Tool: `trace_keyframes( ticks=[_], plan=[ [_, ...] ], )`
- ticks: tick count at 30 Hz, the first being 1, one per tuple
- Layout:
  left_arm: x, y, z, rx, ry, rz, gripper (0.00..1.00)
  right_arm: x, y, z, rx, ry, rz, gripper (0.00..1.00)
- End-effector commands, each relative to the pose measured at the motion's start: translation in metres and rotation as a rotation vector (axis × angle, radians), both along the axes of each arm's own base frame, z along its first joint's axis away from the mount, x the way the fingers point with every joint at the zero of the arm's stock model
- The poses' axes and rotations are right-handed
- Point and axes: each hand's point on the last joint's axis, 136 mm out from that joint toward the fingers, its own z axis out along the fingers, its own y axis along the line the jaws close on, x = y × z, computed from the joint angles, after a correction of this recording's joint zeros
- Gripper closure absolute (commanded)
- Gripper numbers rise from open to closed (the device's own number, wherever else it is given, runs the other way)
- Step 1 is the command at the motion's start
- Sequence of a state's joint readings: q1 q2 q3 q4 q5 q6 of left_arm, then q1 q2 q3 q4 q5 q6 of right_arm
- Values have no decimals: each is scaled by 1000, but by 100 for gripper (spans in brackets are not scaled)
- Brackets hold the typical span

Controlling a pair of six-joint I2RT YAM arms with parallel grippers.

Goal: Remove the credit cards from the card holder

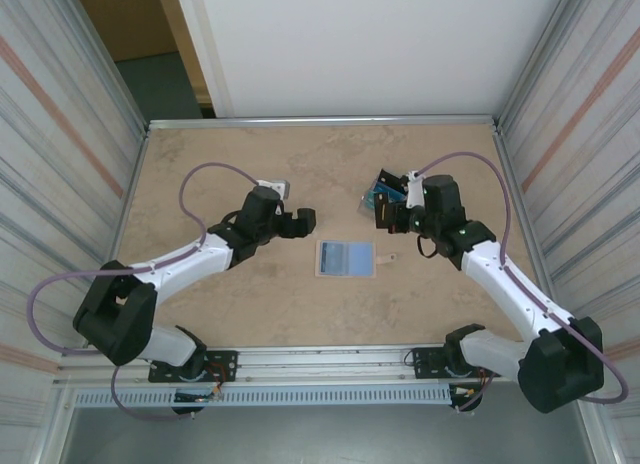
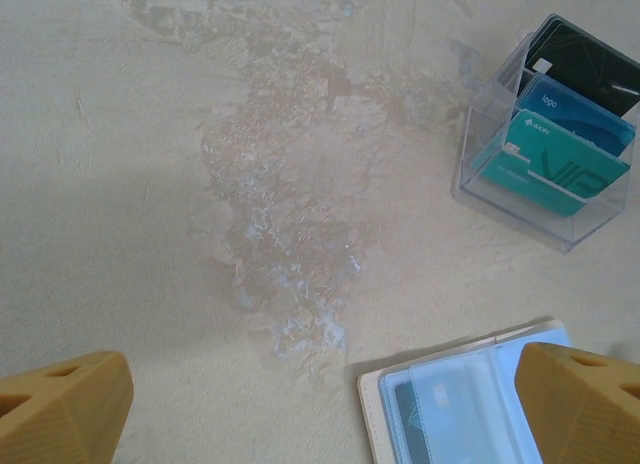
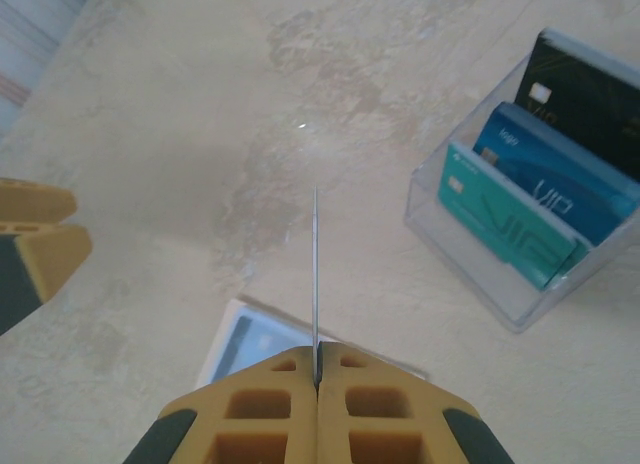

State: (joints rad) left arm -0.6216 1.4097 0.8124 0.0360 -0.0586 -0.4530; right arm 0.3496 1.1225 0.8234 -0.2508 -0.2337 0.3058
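Your right claw (image 3: pixel 317 372) is clamped on a thin plastic card (image 3: pixel 316 274), seen edge-on and held above the marbled beige table (image 1: pixel 250 304). The tan folding card holder (image 1: pixel 347 257), its pale blue panels showing, lies spread open between the arms. Your left claw (image 1: pixel 304 222) hangs wide open just beside it. A clear plastic tray (image 2: pixel 480 189) of teal, blue and black cards stands near.

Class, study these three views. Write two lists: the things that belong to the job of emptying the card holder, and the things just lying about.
Belong to the job:
card holder, lying open on the table
thin card, pinched edge-on in the right gripper
left gripper, open by the holder
clear tray
three upright cards standing in it

Just lying about:
nothing
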Motion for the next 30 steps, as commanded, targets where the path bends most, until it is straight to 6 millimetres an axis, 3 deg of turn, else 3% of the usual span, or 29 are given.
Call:
trace_keyframes(
  ticks=[1, 13, 30],
  plan=[
    [-1, 0, 17, -47, -39, -1, 1, 11, -9, 9, -67, -30, 13, 100],
    [-4, 2, 15, -25, -47, -16, 1, 57, -25, 22, -270, -81, 77, 100],
    [-5, 11, 9, -6, -38, 1, 1, 112, -32, -7, -470, -37, 186, 100]
  ],
)
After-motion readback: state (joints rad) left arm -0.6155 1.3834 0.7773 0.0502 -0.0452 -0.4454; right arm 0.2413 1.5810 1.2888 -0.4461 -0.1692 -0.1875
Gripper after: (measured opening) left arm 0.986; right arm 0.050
